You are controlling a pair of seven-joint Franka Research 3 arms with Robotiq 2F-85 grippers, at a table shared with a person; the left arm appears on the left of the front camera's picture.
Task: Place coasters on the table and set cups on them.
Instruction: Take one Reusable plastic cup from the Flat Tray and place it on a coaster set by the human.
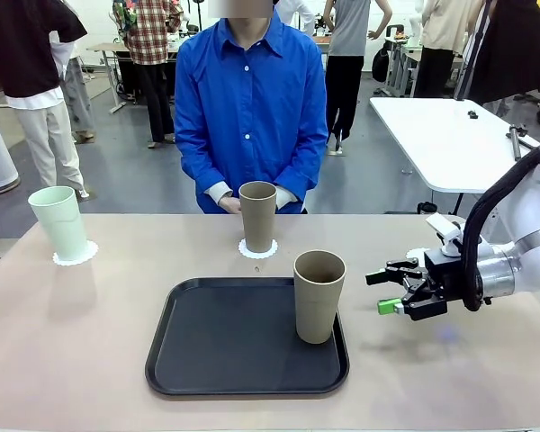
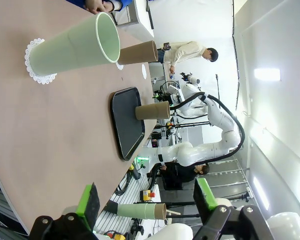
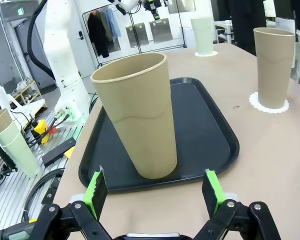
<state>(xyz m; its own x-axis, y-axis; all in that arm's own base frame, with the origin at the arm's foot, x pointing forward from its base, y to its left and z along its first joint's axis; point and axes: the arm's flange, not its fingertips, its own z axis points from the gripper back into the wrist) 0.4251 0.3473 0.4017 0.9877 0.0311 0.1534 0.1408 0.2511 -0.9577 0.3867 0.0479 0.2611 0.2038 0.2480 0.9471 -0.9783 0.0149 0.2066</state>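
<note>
Now the mint cup (image 1: 59, 222) stands on a doily coaster (image 1: 88, 253) at ten o'clock from the black tray (image 1: 216, 360); one tan cup (image 1: 257, 216) stands on a second coaster (image 1: 257, 256) at twelve. Another tan cup (image 1: 318, 295) stands on the tray's three o'clock side, and at its three the right jaws hang apart, empty. Left jaws are apart too.

A black tray (image 1: 234, 346) with rounded corners lies flat at six o'clock. At twelve o'clock stands a person (image 1: 250, 108) in a bright blue shirt. A white table (image 1: 445, 144) sits at two o'clock; other people (image 1: 36, 81) stand at ten and eleven.
</note>
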